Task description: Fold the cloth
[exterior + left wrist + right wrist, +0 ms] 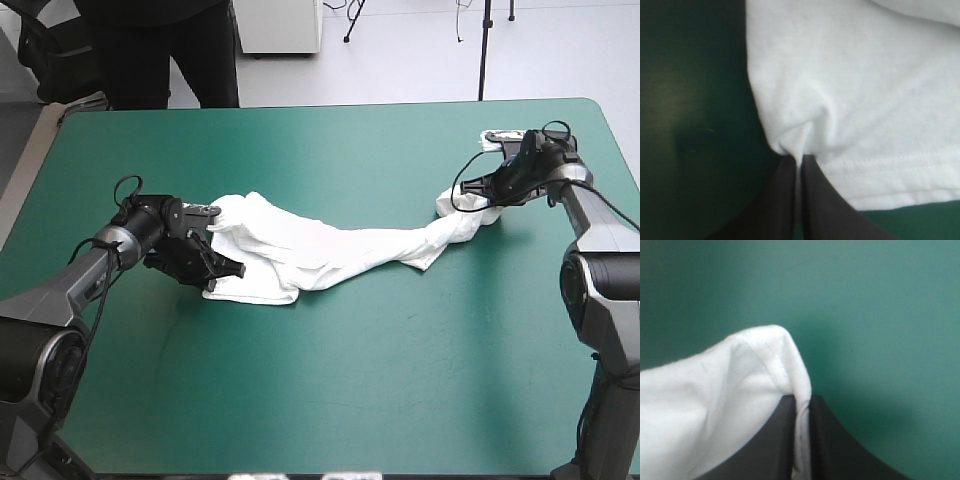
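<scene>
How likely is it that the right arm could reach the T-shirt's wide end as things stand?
Probably not yet: the right gripper is shut on the T-shirt's narrow end, far across the table from the wide end in the left gripper. Nothing blocks the way, but it must let go first.

Grey-black jointed arms (80, 270), black finned pincers (799, 161)

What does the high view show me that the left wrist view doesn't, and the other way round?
High only: the whole T-shirt stretched in a twisted band across the cover, the right gripper at its right end. Left wrist only: the stitched hem and cloth puckering into the fingers. Both: the left gripper holding the T-shirt, over the cover.
</scene>
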Action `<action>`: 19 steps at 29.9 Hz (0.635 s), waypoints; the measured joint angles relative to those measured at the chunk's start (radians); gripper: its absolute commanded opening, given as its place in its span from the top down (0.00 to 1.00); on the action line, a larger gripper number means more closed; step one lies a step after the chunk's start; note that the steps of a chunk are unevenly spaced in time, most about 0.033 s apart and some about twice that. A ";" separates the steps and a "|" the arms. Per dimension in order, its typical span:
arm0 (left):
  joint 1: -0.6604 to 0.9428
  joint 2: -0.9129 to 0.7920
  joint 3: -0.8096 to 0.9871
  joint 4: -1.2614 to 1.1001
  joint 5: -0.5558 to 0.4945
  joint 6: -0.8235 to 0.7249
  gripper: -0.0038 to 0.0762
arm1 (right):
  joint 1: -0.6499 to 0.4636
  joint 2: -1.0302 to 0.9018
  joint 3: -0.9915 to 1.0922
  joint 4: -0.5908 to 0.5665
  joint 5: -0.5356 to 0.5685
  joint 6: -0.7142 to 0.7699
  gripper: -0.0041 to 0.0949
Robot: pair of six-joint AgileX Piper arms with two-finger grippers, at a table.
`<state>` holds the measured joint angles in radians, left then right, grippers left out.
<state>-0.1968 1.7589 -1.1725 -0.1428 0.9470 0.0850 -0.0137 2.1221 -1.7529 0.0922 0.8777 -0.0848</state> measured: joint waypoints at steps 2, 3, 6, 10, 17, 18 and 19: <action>0.000 0.002 -0.006 0.000 0.002 0.001 0.96 | 0.000 0.000 0.000 0.005 0.000 -0.001 0.97; 0.000 0.005 -0.012 0.000 0.009 0.001 0.96 | 0.000 0.000 0.000 0.006 0.001 -0.002 0.97; -0.001 0.010 -0.047 -0.008 0.042 0.001 0.96 | 0.000 0.002 -0.017 0.006 0.041 -0.002 0.97; -0.018 0.009 -0.100 -0.062 0.067 0.000 0.96 | 0.000 -0.005 -0.048 0.005 0.127 -0.004 0.97; -0.021 -0.127 -0.239 -0.029 0.152 -0.008 0.96 | 0.000 -0.152 -0.092 -0.010 0.214 -0.006 0.97; -0.021 -0.152 -0.263 -0.029 0.168 -0.008 0.96 | 0.000 -0.190 -0.094 -0.017 0.224 -0.006 0.97; -0.021 -0.176 -0.288 -0.029 0.180 -0.008 0.96 | 0.000 -0.215 -0.094 -0.022 0.233 -0.006 0.97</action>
<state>-0.2176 1.5828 -1.4608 -0.1715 1.1275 0.0766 -0.0137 1.9068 -1.8469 0.0703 1.1109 -0.0906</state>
